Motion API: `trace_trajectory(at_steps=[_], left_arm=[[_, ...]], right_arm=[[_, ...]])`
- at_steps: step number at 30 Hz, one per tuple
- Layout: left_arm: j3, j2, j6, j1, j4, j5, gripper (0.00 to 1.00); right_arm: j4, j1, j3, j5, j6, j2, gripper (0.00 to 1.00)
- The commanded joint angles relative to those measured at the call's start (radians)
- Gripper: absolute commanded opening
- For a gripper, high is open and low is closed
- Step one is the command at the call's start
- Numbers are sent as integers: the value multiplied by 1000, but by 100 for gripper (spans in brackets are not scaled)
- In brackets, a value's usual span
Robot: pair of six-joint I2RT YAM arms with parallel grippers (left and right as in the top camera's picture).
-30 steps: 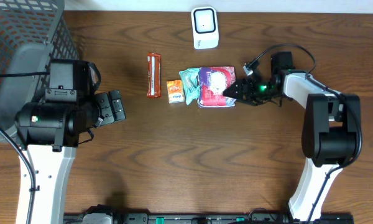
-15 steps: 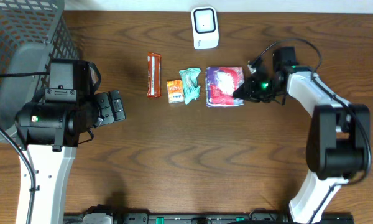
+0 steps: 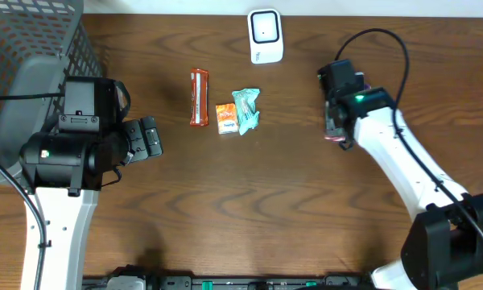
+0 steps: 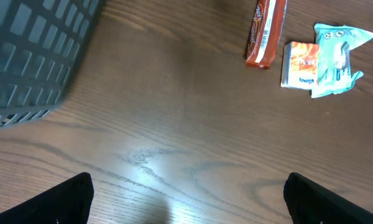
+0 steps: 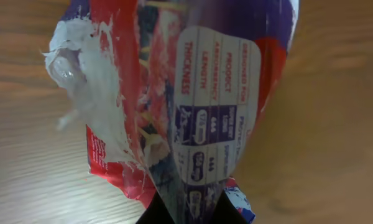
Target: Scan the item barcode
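Observation:
My right gripper (image 5: 189, 213) is shut on the bottom edge of a purple and red packet (image 5: 199, 93), which fills the right wrist view with its printed label facing the camera. In the overhead view the right gripper (image 3: 336, 122) hangs over the table right of the item row, and only a pink sliver of the packet (image 3: 332, 137) shows under the wrist. The white scanner (image 3: 266, 36) stands at the back centre, apart from the packet. At the left, my left gripper (image 3: 150, 137) is open, its dark fingertips (image 4: 68, 199) wide apart above bare wood.
A red-orange bar (image 3: 199, 97), a small orange packet (image 3: 226, 118) and a teal packet (image 3: 247, 109) lie in a row at centre; all three also show in the left wrist view, the bar (image 4: 267, 31) leftmost. A dark mesh basket (image 3: 32, 48) fills the back-left corner.
The right gripper shut on the purple and red packet and pulled it right, away from the item row. Its arm swung round. The left arm has not moved.

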Motion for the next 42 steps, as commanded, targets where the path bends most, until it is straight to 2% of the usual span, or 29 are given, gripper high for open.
trace_trajectory(at_steps=[1, 5, 10, 12, 13, 17, 21, 22, 25, 31, 40, 42], left_arm=[[4, -2, -13, 1, -3, -2, 98], [4, -2, -13, 1, -3, -2, 98], [4, -2, -13, 1, -3, -2, 98], [4, -2, -13, 1, -3, -2, 98], [4, -2, -13, 1, -3, -2, 98], [4, -2, -13, 1, -3, -2, 98], [4, -2, -13, 1, -3, -2, 98], [4, -2, -13, 1, -3, -2, 98], [4, -2, -13, 1, -2, -2, 98], [4, -2, -13, 1, -3, -2, 98], [4, -2, -13, 1, -3, -2, 98], [4, -2, -13, 1, -3, -2, 98]], right_arm=[[-10, 48, 8, 281, 57, 50, 1], [-3, 87, 8, 280, 71, 120, 1], [18, 150, 8, 270, 90, 208, 11], [39, 186, 8, 242, 90, 230, 23], [53, 204, 8, 222, 90, 233, 37], [135, 278, 21, 132, 90, 229, 56], [156, 311, 118, -33, 90, 229, 62], [136, 308, 184, -92, 90, 229, 66], [66, 277, 303, -138, 89, 228, 71], [-92, 151, 460, -226, 39, 228, 77], [-196, -157, 388, -511, -35, 236, 82], [-156, -235, 312, -634, -63, 238, 68]])
